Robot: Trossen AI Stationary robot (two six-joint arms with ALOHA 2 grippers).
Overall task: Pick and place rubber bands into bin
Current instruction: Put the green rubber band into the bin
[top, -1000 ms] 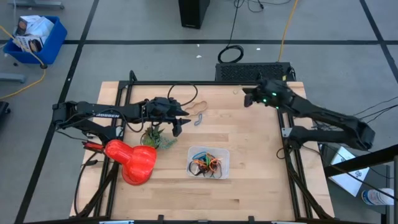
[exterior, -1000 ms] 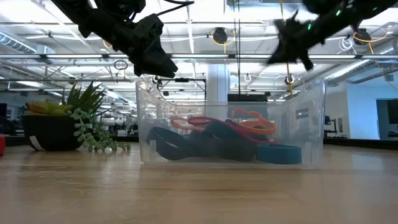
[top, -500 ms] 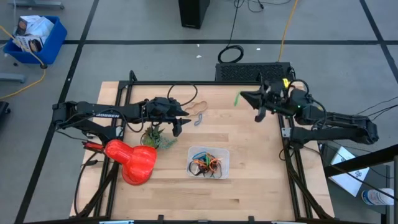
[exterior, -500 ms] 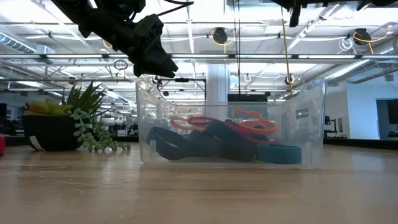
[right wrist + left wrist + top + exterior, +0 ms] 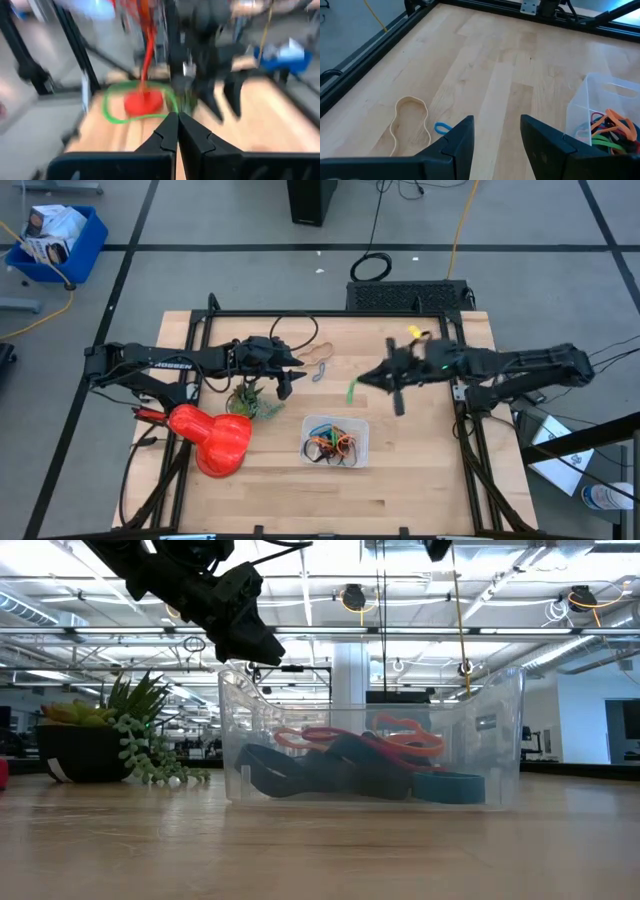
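Observation:
My right gripper (image 5: 368, 378) hovers shut over the middle of the table with a green rubber band (image 5: 352, 390) at its fingertips, on the far side of the clear bin (image 5: 336, 440). The bin holds several coloured rubber bands (image 5: 360, 755). A tan band (image 5: 410, 119) and a small blue band (image 5: 440, 128) lie flat on the wood just ahead of my left gripper (image 5: 495, 140), which hangs open above the table with nothing between its fingers. In the low view only a tip of the right gripper (image 5: 437, 548) shows at the top edge. My right gripper pinches one spot of the green band's loop (image 5: 167, 114) between its shut fingertips (image 5: 187, 131). The fingers lie roughly level, pointing toward the table's left. The rest of the loop (image 5: 112, 112) hangs open ahead of the fingers, clear of the table.
A red desk lamp (image 5: 215, 438) and a small potted plant (image 5: 248, 400) sit near the left arm. A black cable (image 5: 297, 330) loops along the far side. Bare wood lies to the right of the bin. A blue crate (image 5: 55, 235) stands on the floor.
My right gripper has swung from the table's far right corner toward the middle and the near side, rising out of the low view and rolling as it went. It stays shut, and the green band travels with it. The left arm has kept still.

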